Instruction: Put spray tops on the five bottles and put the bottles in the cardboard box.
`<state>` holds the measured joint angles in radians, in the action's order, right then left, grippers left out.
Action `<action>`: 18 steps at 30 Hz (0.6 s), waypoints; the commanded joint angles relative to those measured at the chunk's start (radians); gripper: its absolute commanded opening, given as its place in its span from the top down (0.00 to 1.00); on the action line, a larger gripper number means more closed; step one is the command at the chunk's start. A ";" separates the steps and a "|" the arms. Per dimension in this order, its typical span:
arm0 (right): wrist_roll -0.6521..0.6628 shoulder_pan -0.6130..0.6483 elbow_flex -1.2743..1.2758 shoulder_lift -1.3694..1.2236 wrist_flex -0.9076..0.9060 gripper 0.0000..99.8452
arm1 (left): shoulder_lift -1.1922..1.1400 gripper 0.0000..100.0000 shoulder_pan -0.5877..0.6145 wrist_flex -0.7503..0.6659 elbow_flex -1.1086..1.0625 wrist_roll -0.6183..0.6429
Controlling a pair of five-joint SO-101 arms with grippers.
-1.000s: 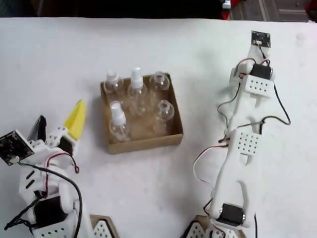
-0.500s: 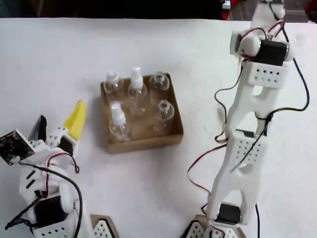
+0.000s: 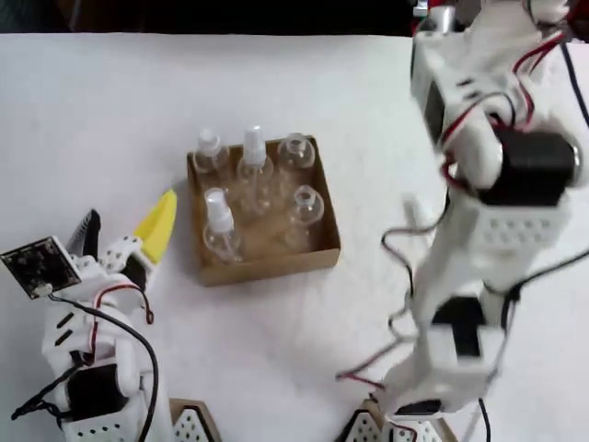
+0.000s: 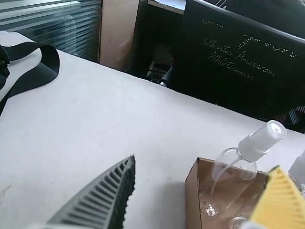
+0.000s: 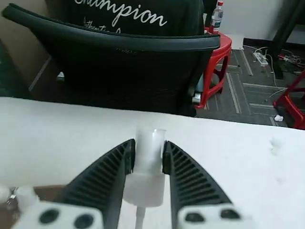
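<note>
Right wrist view: spray top [image 5: 148, 164] clamped for capping.
Right gripper [image 5: 147, 144] pinched it upright for seating; left gripper [image 3: 129, 210] sat parted, left of the cardboard box [image 3: 267, 267].

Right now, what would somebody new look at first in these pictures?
Probably the right gripper, shut on a white spray top above the right side of the table. Next, the cardboard box mid-table holds five clear bottles, three topped and two open-necked. The left gripper, with its yellow finger, sits open beside the box.
</note>
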<state>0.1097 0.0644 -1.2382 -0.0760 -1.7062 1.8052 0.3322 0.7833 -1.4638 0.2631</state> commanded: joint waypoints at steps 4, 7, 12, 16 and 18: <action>0.003 0.153 0.411 0.450 0.008 0.98 | 0.012 0.60 -0.013 -0.023 0.015 -0.011; 0.002 0.211 0.554 0.604 0.076 0.98 | 0.012 0.60 -0.012 -0.017 0.028 -0.011; 0.002 0.302 0.845 0.843 0.248 0.98 | 0.012 0.60 -0.012 0.078 0.086 -0.006; 0.002 0.338 1.131 1.032 0.440 0.98 | 0.012 0.60 -0.012 0.120 0.117 -0.003; 0.002 0.343 1.278 1.122 0.544 0.98 | 0.012 0.60 -0.012 0.130 0.126 -0.003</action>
<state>0.1097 0.3897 -0.1488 0.9383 -1.3119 1.8067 0.3291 0.8968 -1.4055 0.2601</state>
